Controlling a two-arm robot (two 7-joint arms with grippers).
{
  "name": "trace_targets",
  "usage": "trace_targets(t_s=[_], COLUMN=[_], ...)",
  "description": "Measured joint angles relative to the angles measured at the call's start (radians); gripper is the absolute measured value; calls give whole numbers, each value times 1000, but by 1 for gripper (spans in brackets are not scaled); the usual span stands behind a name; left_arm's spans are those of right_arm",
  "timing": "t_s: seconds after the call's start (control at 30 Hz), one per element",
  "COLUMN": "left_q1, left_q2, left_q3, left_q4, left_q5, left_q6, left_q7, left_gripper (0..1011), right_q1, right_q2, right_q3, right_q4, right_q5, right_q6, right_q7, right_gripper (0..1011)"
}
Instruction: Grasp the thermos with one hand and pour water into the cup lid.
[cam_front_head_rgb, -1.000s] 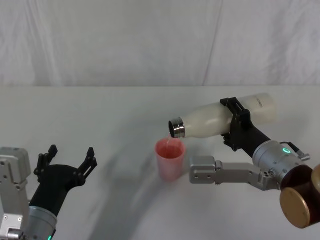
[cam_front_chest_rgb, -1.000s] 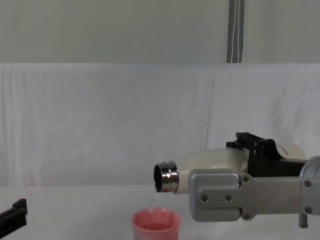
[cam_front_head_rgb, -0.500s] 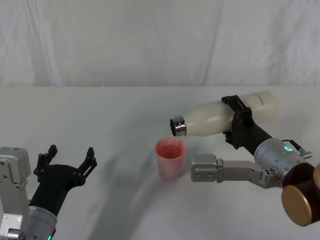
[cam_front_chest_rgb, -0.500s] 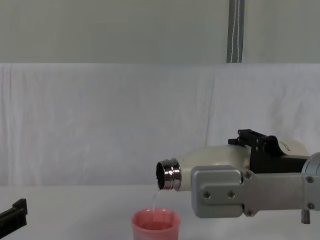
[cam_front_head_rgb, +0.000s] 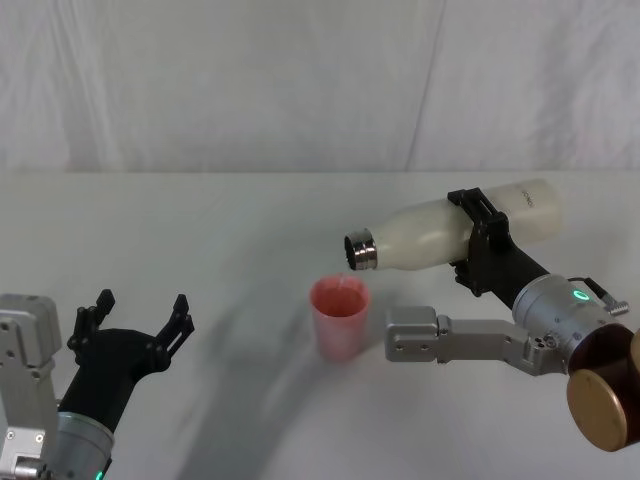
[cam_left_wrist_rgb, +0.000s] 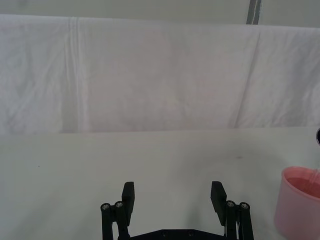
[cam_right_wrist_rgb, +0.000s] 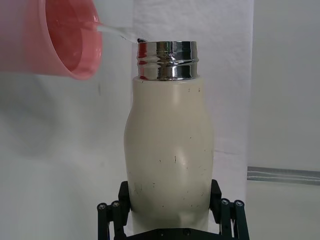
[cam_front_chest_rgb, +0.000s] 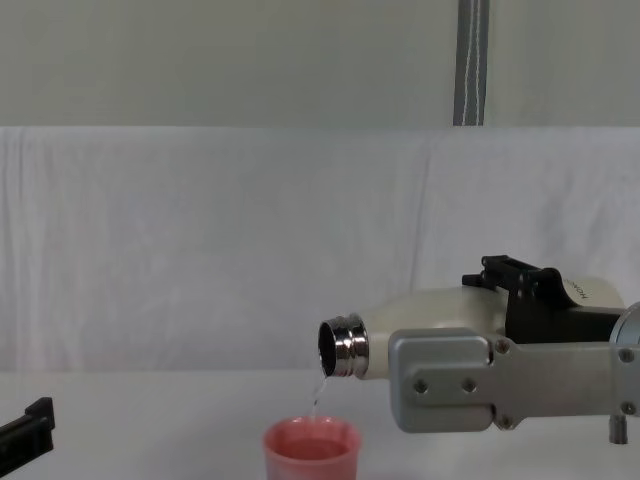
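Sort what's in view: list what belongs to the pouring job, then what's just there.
In the job: thermos, tilted, held by the right end effector; cup lid, upright below its neck.

Just there: left end effector, open, parked low on the robot's left; white table; white backdrop cloth.

White surface (cam_front_head_rgb: 200, 230): matte, covering the foreground and running back to a straight far edge. White cloth backdrop (cam_front_head_rgb: 250, 80): hangs behind the surface, marked by vertical creases and soft folds. Pale wall (cam_front_chest_rgb: 230, 60): plain, seen above the cloth's top edge in the chest view. Grey vertical pole (cam_front_chest_rgb: 471, 62): stands against the wall, upper right, rising from behind the cloth.
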Motion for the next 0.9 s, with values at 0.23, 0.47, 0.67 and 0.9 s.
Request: trace_targets(t_s=[0.23,0.47,0.67,0.9], left_q1=[0,0,0,0], left_q2=[0,0,0,0], left_q3=[0,0,0,0], left_q4=[0,0,0,0], left_q5=[0,0,0,0], left_q6=[0,0,0,0], left_q7=[0,0,0,0], left_gripper=[1001,1001,1001,1001], right_q1=[4,6,8,9], right_q2=[2,3,4,5], right_q3=[-1,-5,-6,-7], right_q4=[0,0,1,2], right_q5=[-5,-8,-9,-9], right_q6=[0,-1,-2,-3], right_q7=[5,6,6,7], right_gripper=[950,950,950,950])
